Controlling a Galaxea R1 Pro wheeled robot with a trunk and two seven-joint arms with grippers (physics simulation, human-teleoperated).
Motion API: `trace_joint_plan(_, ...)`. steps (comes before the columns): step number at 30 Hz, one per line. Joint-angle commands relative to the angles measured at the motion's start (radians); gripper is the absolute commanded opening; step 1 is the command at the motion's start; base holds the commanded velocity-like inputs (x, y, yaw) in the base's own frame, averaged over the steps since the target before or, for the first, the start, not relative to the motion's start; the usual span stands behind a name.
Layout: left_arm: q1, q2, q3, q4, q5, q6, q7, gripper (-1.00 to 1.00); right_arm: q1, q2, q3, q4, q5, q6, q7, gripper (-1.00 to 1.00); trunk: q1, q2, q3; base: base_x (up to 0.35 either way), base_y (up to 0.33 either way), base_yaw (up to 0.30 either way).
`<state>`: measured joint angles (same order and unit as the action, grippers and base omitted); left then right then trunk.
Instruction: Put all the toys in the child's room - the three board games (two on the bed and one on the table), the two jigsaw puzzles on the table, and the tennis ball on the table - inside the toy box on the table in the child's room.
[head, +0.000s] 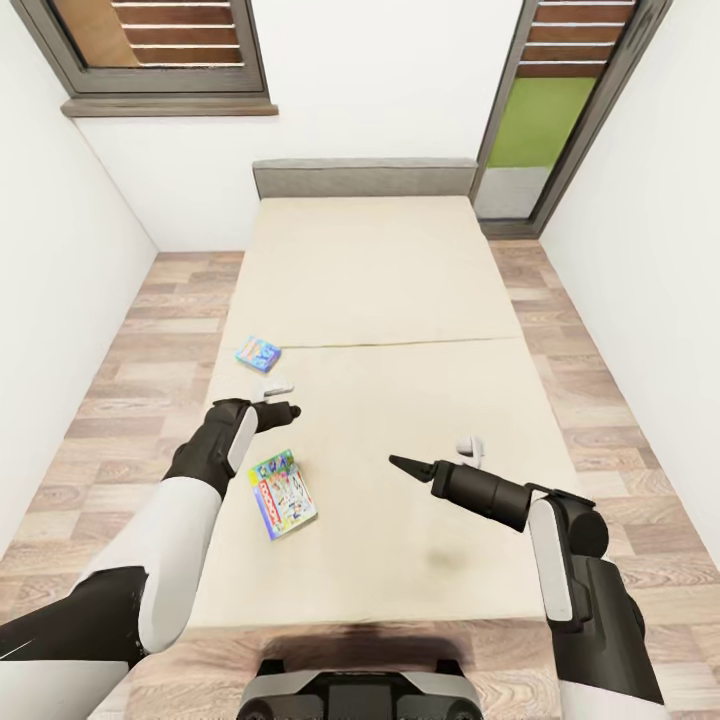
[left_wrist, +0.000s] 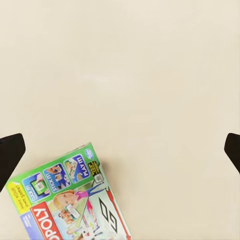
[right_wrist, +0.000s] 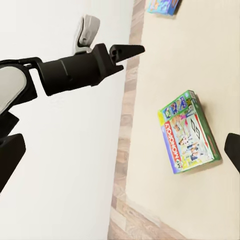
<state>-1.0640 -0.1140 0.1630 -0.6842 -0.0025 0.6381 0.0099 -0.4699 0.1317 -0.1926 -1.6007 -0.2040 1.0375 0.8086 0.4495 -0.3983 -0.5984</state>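
The robot stands at the foot of the bed (head: 400, 300), and both arms reach out over the beige cover.

The left claw (head: 283, 412) hangs over the bed's left side. In the left wrist view its 2 dark tips sit at the far edges, wide apart, with nothing between them but bare cover and part of the green game. It holds nothing. The green game (head: 283, 493) lies flat on the bed just behind this claw, closer to the robot, with a gap between them. In the left wrist view the game (left_wrist: 70, 200) peeks in at one corner, tilted, with red letters on its lid.

The blue game (head: 258, 353) lies flat just past the left claw, farther up the bed and near the bed's left edge.

The right claw (head: 408, 465) points left, toward the green game, from the middle of the bed. The game is well apart from it. Its 2 tips show at the edges of the right wrist view, spread wide, and it holds nothing. That view also shows the left arm (right_wrist: 75, 72), the green game (right_wrist: 190, 132) and a corner of the blue game (right_wrist: 165, 6).
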Motion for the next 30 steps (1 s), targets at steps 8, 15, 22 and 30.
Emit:
trace_joint_plan(8,-0.002,-0.004,0.005,0.004,-0.001,-0.016,0.006,1.0,-0.154,0.002,-0.005,0.008,0.002,0.01,0.004,1.0,0.0,-0.002,-0.014,0.0,0.0,0.0)
trace_joint_plan(15,-0.002,-0.004,0.006,0.006,0.001,-0.043,0.032,1.0,-0.256,0.001,-0.005,0.068,0.008,0.01,0.003,1.0,0.0,-0.002,-0.026,0.0,0.0,0.0)
trace_joint_plan(22,-0.002,-0.004,0.006,0.006,0.003,-0.049,0.049,1.0,-0.333,0.0,-0.005,0.147,0.013,0.01,0.003,1.0,0.0,-0.002,-0.037,0.0,0.0,0.0)
trace_joint_plan(30,-0.002,-0.004,0.006,0.006,0.003,-0.05,0.052,1.0,-0.41,0.0,-0.005,0.217,0.015,0.01,0.002,1.0,0.0,-0.002,-0.05,0.0,0.0,0.0)
